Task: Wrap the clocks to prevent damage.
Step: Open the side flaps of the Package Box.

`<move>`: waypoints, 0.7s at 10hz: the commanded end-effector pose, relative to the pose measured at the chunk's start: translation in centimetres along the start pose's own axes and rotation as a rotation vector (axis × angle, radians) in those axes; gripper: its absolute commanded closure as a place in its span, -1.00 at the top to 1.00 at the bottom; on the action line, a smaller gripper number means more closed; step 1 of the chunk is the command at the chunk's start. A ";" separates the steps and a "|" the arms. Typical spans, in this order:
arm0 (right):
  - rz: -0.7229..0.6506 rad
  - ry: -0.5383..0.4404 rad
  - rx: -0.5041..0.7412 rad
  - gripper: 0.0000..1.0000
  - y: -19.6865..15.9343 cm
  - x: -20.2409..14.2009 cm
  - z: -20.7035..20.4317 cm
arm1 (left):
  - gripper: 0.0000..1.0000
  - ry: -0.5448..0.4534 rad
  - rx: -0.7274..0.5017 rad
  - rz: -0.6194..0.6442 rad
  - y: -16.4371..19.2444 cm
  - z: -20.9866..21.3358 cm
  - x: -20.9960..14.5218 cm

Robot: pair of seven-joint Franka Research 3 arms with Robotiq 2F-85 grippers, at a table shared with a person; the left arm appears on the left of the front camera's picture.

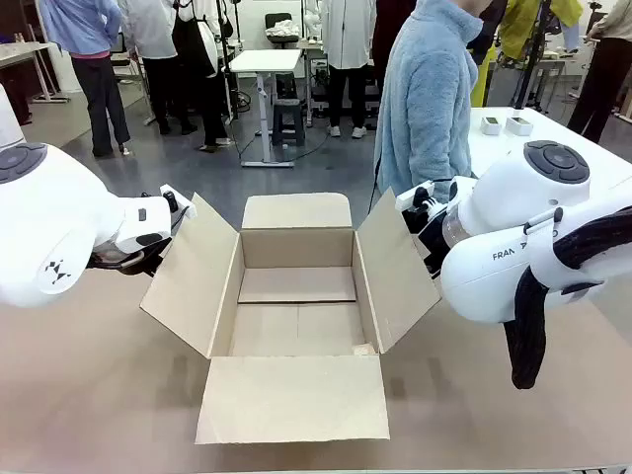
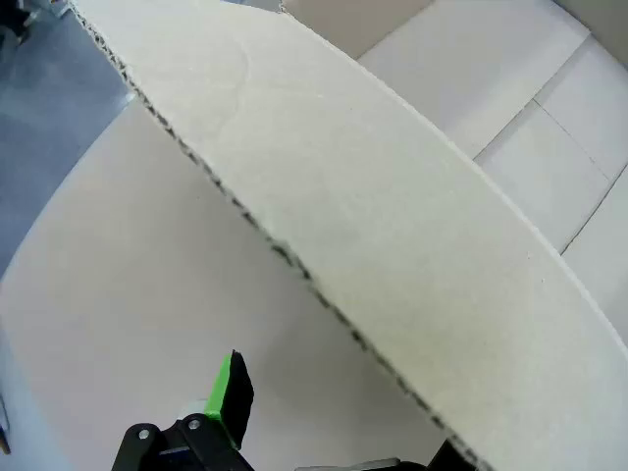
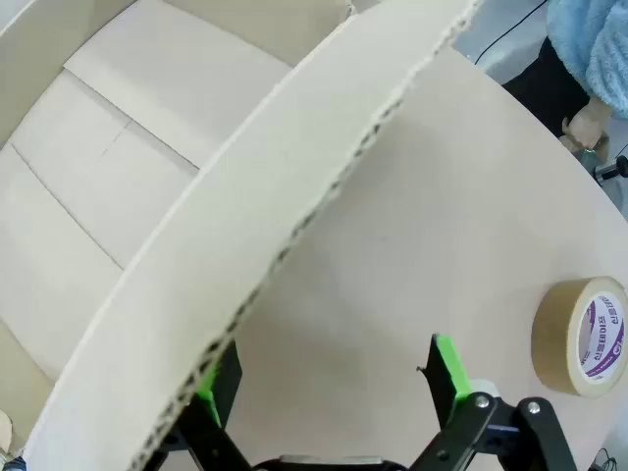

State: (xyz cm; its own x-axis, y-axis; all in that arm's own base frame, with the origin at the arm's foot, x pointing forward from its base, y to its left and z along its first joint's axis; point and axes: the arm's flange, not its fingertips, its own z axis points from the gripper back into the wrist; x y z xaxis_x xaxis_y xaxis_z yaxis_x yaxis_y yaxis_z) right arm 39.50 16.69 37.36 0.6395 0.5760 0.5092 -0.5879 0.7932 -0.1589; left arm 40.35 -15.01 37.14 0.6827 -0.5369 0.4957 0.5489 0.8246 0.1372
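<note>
Right wrist view: right gripper point(image 3: 334, 378) spread astride the right flap point(image 3: 294, 196) of the box point(image 1: 296, 247); left wrist view: left gripper point(image 2: 334, 432) spread astride the left flap point(image 2: 392, 226). Pinching unevenly could crease flaps or drag the box.

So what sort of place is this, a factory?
Probably a robotics lab, not a factory: two white robot arms flank an open cardboard box on a table, and people stand among white desks behind.

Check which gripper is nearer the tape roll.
Right. The right gripper sits at the right flap of the box, with the tape roll beside it; the left gripper is across the box at the left flap.
</note>
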 end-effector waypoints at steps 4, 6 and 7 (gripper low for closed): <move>0.000 0.000 0.000 1.00 0.0 0.0 0.0 | 1.00 0.000 0.000 0.000 0.0 0.0 0.0; 0.000 0.000 0.000 1.00 0.0 0.0 0.0 | 1.00 0.000 0.000 0.000 0.0 0.0 0.0; 0.000 0.000 0.000 1.00 0.0 0.0 0.0 | 1.00 0.000 0.000 0.000 0.0 0.0 0.0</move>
State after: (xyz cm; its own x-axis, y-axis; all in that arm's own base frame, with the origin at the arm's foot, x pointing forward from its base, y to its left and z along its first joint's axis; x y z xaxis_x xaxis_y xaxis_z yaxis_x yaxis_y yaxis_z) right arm 39.51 16.69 37.36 0.6391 0.5765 0.5090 -0.5882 0.7929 -0.1595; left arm 40.34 -15.02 37.14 0.6825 -0.5370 0.4957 0.5490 0.8245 0.1372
